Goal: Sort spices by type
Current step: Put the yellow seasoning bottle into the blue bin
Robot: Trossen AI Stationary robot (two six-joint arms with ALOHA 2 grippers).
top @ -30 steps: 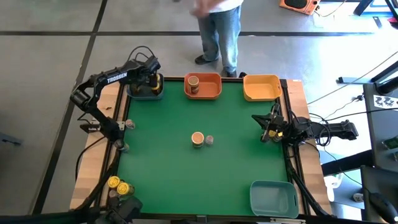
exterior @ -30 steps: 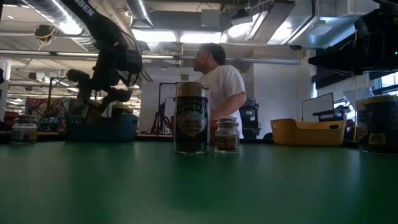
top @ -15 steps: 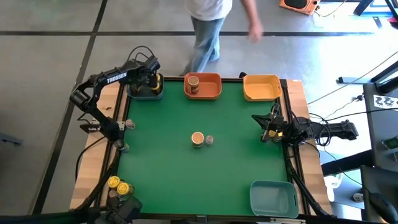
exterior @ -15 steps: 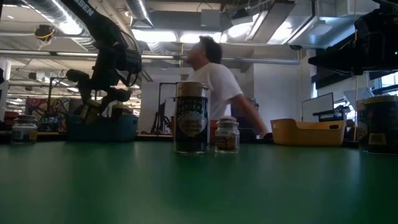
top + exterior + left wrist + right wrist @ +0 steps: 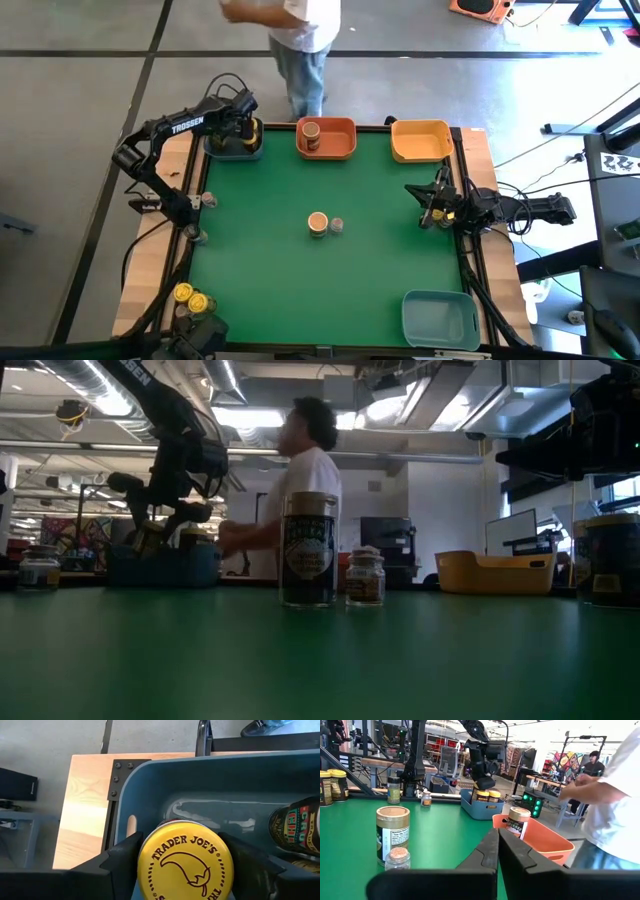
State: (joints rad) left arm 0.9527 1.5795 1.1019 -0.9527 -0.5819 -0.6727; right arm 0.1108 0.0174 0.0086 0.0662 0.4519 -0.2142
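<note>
High view, left gripper (image 5: pixel 247 128): the dark metal head sits over the grey-blue plastic bin (image 5: pixel 222 149) at the far left corner of the green felt-like tabletop (image 5: pixel 260 270).
High view, far bins: a glossy orange plastic bin (image 5: pixel 343 147) holds one upright tan-lidded jar (image 5: pixel 311 133); beside it a yellow plastic bin (image 5: pixel 420 141).
High view, centre: a wide cylindrical jar with a tan lid (image 5: pixel 318 222) stands just beside a tiny jar with a grey-brown top (image 5: pixel 337 226).
High view, near left: two round yellow-lidded jars (image 5: pixel 190 297) stand at the green surface's left edge; a tiny jar and a taller jar stand along that left edge.
High view, right gripper (image 5: pixel 428 214): it rests at the right table edge; a second pale blue bin (image 5: pixel 438 318) lies at the near right corner.
High view, person (image 5: pixel 300 40): stands beyond the table's far edge.
Low view: the wide jar's dark printed label and the tiny clear glass jar show side by side, upright, on the matte green surface.
Left wrist view: both dark fingers (image 5: pixel 120 865) are clamped on a smooth yellow-lidded spice jar (image 5: pixel 185 868) printed "Trader Joe's", low inside the grey-blue bin; another dark-labelled jar (image 5: pixel 299 826) stands in the same bin.
Right wrist view: the black fingers (image 5: pixel 516 850) lie pressed together, holding nothing.
</note>
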